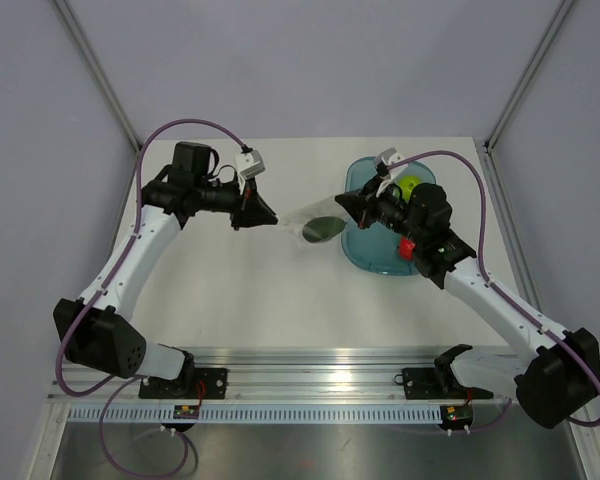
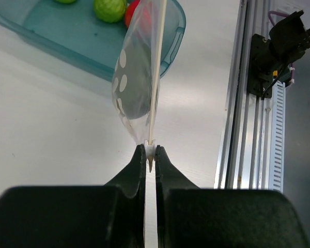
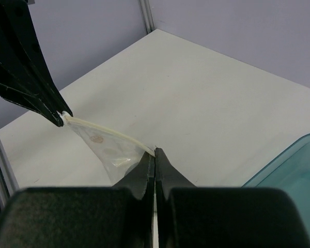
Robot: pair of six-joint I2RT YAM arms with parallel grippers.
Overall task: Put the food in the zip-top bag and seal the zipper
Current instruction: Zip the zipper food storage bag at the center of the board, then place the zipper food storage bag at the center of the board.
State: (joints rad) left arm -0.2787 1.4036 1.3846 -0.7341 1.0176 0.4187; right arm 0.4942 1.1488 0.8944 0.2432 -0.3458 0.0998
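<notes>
The clear zip-top bag [image 1: 302, 222] hangs stretched between my two grippers above the table. The dark green food [image 1: 322, 229] sits inside it, near the right end. My left gripper [image 1: 268, 217] is shut on one end of the zipper; in the left wrist view the left gripper [image 2: 151, 153] pinches the white strip [image 2: 157, 67], with the bag [image 2: 125, 62] and the dark food [image 2: 138, 90] beyond. My right gripper [image 1: 343, 205] is shut on the other end; in the right wrist view the right gripper [image 3: 155, 153] pinches the zipper [image 3: 106, 129] above the bag [image 3: 111, 151].
A teal translucent tray [image 1: 365, 258] lies under my right arm, holding a lime-green apple [image 1: 408, 186]. In the left wrist view the tray [image 2: 67, 39], the apple [image 2: 109, 9] and a red item [image 2: 132, 11] lie behind the bag. A metal rail [image 1: 300, 362] runs along the near edge.
</notes>
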